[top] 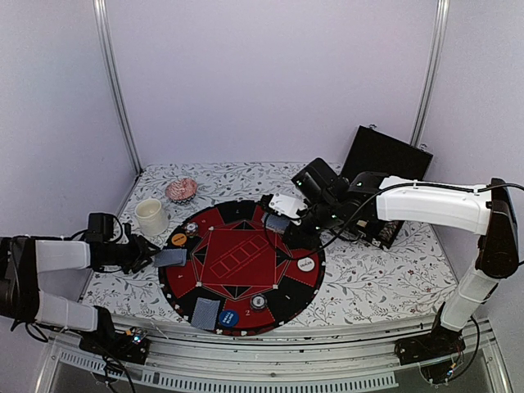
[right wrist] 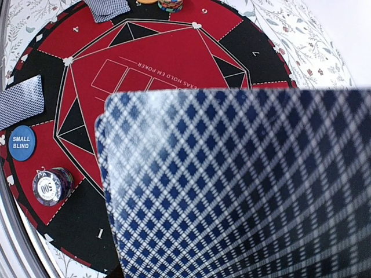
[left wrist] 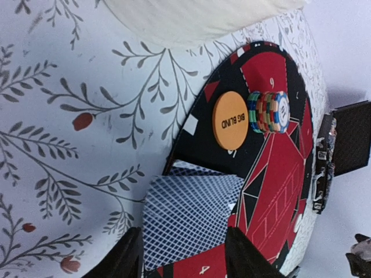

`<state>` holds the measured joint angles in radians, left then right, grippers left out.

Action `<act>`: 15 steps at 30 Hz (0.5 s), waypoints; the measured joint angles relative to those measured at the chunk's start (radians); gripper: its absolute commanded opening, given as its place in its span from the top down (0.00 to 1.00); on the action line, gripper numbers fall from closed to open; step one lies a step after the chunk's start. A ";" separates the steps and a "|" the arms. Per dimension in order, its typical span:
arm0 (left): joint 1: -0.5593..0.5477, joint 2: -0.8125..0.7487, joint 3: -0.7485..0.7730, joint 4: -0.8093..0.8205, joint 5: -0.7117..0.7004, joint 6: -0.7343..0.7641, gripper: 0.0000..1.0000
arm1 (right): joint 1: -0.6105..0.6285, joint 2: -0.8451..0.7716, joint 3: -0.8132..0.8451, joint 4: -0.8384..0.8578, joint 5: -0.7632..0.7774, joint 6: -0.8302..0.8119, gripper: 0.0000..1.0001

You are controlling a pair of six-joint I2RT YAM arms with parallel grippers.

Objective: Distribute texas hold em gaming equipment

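Playing cards [right wrist: 232,185]: thin, light, slick, bending easily; judging short-edge pinch safest. Blue-diamond backs, fanning slightly. Right gripper [top: 282,221] is clamping them above far side of poker mat [top: 237,282]. Left gripper [left wrist: 186,258] is standing released astride dealt cards [left wrist: 191,211], which are lying at mat's left rim.

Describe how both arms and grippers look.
Both the left arm and right arm have white tubular links and black joints. A thin black cable loops under the right arm, with small green lights near its wrist. The left gripper has black tapered fingers; the right gripper a black body.
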<state>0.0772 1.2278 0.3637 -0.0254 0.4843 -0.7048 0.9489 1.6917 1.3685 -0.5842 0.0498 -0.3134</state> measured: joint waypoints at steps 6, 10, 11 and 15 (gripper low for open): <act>0.004 -0.100 0.017 -0.071 -0.085 0.006 0.40 | 0.000 0.000 0.000 -0.004 -0.001 0.000 0.61; 0.000 -0.247 0.057 -0.130 -0.175 0.018 0.45 | 0.000 0.000 0.000 -0.015 0.000 0.000 0.60; -0.007 -0.289 0.068 -0.138 -0.193 0.022 0.46 | 0.002 0.000 0.000 -0.019 0.000 -0.001 0.61; -0.110 -0.426 0.123 -0.157 -0.252 0.064 0.46 | 0.019 0.000 0.008 -0.033 0.011 -0.004 0.60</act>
<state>-0.0330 0.8013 0.4866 -0.1825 0.2325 -0.6403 0.9676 1.6917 1.3762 -0.6174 0.0612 -0.3172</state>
